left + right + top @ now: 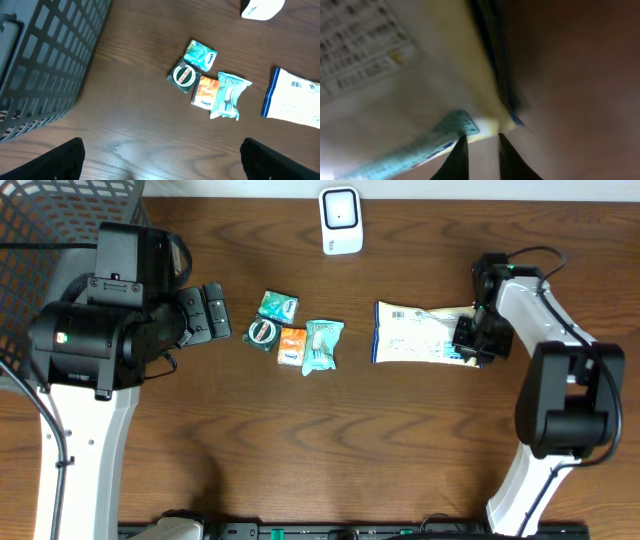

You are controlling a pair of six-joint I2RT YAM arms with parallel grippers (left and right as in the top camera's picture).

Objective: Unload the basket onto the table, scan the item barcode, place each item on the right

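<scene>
- Overhead: the bag [415,335] lies flat just right of the middle of the surface [330,450]. The right pincer [466,345] is at its right end, and the scanner [340,220] is at the far edge.
- Left wrist: the left pincer [162,160] is spread and should wait.
- Right wrist: the fingers [455,160] are almost pressed together at the bag's corner. I cannot tell if they hold it, so it is better to take more of the edge before lifting.

Left claw [217,312] wide open, right claw [482,136] nearly closed
</scene>
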